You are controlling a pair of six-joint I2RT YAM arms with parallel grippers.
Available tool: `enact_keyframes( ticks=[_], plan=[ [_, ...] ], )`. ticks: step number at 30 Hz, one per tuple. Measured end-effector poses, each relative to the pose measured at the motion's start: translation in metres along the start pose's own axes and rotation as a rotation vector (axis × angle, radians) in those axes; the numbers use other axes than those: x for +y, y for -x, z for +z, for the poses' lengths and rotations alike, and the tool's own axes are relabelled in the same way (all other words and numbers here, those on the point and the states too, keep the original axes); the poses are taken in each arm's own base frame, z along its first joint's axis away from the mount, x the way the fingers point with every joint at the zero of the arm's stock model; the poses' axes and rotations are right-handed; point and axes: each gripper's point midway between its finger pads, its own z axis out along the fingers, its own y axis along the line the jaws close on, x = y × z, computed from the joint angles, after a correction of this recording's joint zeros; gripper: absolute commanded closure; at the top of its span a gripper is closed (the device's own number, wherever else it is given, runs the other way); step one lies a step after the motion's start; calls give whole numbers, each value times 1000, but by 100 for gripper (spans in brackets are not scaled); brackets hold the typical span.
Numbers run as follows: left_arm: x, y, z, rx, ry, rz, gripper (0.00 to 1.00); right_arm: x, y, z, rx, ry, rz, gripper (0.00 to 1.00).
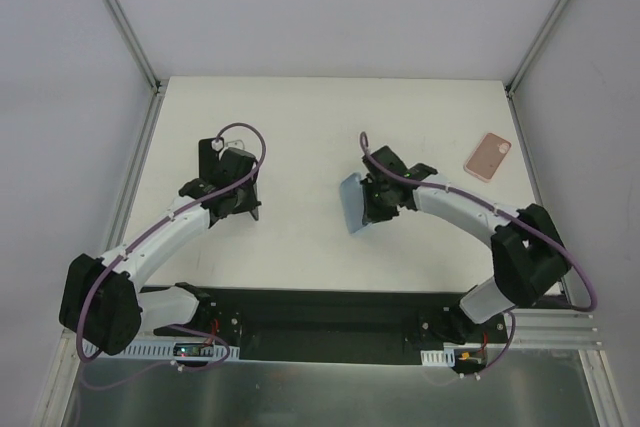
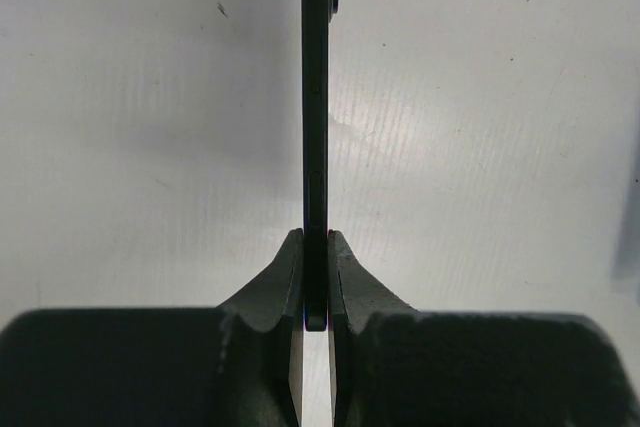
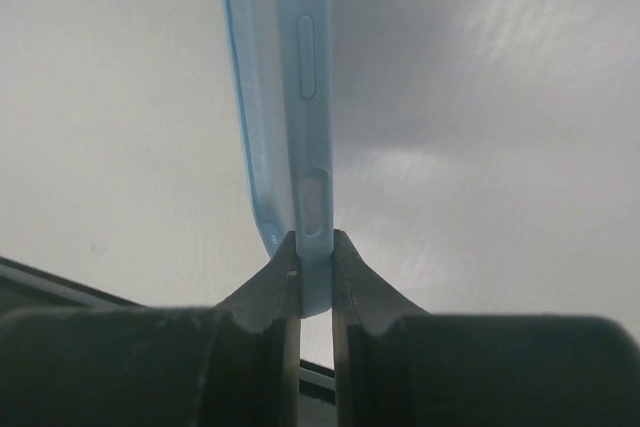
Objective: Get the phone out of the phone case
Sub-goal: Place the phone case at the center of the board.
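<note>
1. Your left hand [image 2: 316,285] is closed narrow on the phone [image 2: 316,127]. In its wrist view the two fingers [image 2: 278,292] press on either face of a thin dark slab seen edge-on.
2. The phone runs straight up from that grip and out of the top of the picture. A small raised bump shows on its right side near the top, and the pale desk [image 2: 150,147] lies behind it.
3. Your right hand [image 3: 315,282] is also pinched narrow, holding the phone case [image 3: 285,97], a light blue shell, by its lower end. One finger touches each side.
4. In the right wrist view you see the case edge-on. Its side wall shows a long button ridge, with an oval opening below it just above the fingers.
5. The phone is out of the case, with one in each hand.
6. From overhead, the left hand sits over the left half of the desk and the case is near the middle, with bare desk between them. The phone is hard to pick out against the dark hand there.
7. Overhead, the case looks tilted with its broad face turned leftward. You cannot tell whether its lower edge touches the desk.
8. A flat pink item [image 1: 488,156] lies on the desk at the far right, well apart from both hands. You cannot tell whether it is a phone or a case.
</note>
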Motion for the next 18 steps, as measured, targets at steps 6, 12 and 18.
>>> enact_keyframes(
  ticks=[6,12,18],
  plan=[
    [4,22,-8,-40,62,46,100,-67,52,-30,-142,-17,248,99],
    [4,45,6,-32,159,110,100,-133,83,-44,-227,-21,476,99],
    [5,52,34,25,262,176,100,-178,106,-20,-201,-42,604,40]
  ],
)
